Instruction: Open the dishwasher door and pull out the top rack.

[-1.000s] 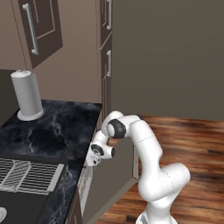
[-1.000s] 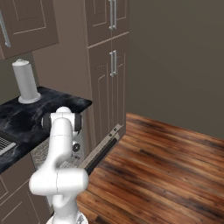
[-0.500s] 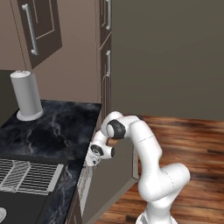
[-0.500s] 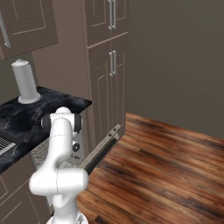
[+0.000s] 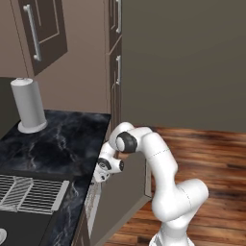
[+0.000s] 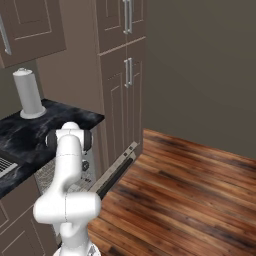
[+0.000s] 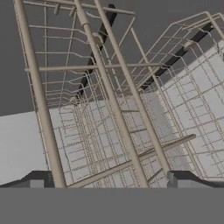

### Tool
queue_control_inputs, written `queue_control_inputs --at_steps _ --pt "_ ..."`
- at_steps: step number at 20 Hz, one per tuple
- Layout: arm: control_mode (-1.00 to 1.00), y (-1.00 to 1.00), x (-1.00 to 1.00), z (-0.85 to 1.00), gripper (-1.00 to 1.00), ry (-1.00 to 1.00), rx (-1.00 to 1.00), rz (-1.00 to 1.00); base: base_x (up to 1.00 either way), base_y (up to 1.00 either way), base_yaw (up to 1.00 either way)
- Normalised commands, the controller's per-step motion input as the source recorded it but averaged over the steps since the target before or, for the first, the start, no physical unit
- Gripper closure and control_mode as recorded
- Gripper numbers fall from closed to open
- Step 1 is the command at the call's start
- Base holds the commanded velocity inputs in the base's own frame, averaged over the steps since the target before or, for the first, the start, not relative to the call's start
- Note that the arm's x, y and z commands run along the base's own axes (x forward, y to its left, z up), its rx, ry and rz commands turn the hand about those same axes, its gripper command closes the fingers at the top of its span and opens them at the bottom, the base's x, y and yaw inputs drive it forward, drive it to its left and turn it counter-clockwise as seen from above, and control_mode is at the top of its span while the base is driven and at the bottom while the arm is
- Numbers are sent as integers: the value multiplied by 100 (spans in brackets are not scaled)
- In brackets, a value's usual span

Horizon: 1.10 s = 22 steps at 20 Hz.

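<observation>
A black marble counter (image 5: 53,144) stands above the wooden floor (image 6: 190,190). The gripper (image 7: 107,183), fingers spread, faces the top rack (image 7: 113,122) wires close ahead; the dishwasher door (image 6: 116,170) hangs lowered below, partly hidden.

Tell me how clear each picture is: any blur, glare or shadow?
Left base view: soft, flat light, faint sheen on the counter. Right base view: equally soft, door edge readable. Hand view: rack wires fairly crisp up close, the open hand dark at the bottom.
</observation>
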Motion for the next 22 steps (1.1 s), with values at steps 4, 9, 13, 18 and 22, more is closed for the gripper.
queue_control_inputs --at_steps 4,9,13,18,22 --pt "-100 0 0 -66 -100 14 -16 -11 0 0 0" --pt "-100 -5 -3 -76 -100 13 -15 -12 0 0 0" --pt "-100 -23 -9 -77 -100 15 -14 -15 0 0 0" --pt "-100 -36 -13 -74 -100 18 -17 -14 0 0 0" --pt "-100 -55 -22 -70 -100 21 -19 -13 0 0 0"
